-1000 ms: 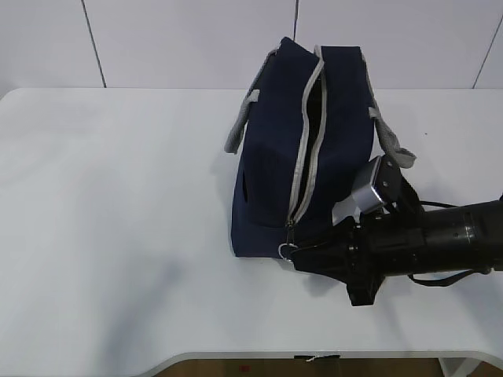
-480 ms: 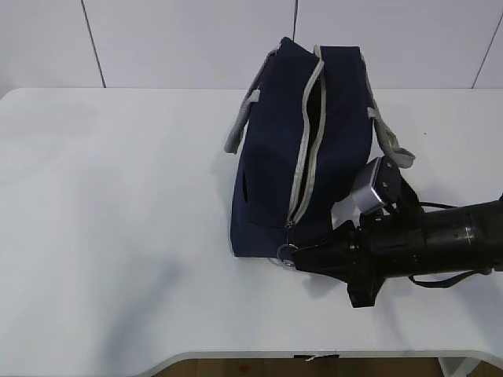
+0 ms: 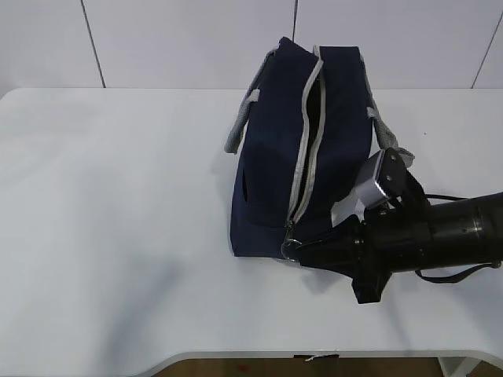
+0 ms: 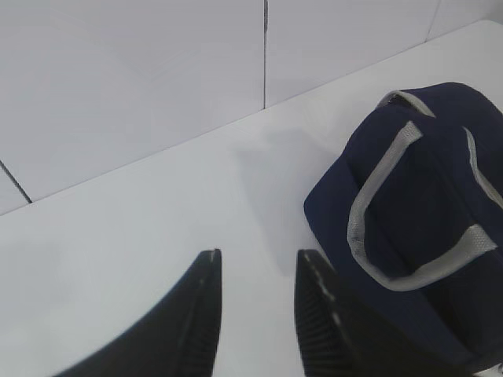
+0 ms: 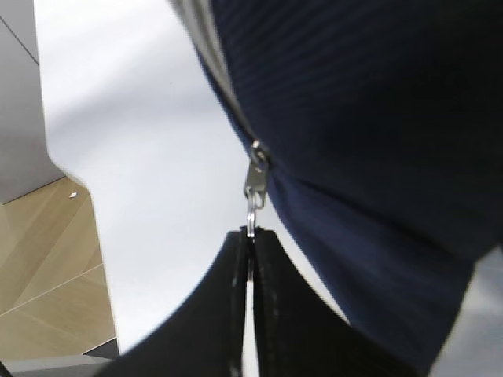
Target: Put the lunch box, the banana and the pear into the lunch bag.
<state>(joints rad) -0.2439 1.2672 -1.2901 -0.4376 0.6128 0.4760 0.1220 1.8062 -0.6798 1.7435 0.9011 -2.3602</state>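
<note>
The navy lunch bag (image 3: 271, 157) lies on the white table (image 3: 118, 204), its grey zipper (image 3: 302, 149) partly parted along the top. My right gripper (image 3: 294, 250) reaches in from the right at the bag's near end and is shut on the zipper's ring pull (image 5: 251, 206), which hangs from the metal slider (image 5: 256, 177) under the navy fabric (image 5: 377, 118). The right gripper (image 5: 251, 236) pinches the ring at its fingertips. My left gripper (image 4: 255, 263) hovers open and empty above the table, beside the bag (image 4: 424, 212). The lunch box, banana and pear are out of view.
Grey webbing handles (image 3: 240, 122) hang off both sides of the bag. The table's front edge (image 3: 314, 355) runs close below my right arm, with wooden floor (image 5: 47, 259) beyond it. A white panelled wall (image 3: 189, 39) stands behind the table.
My right gripper has closed on the ring pull, and the right wrist has risen slightly. The bag stays where it was.
</note>
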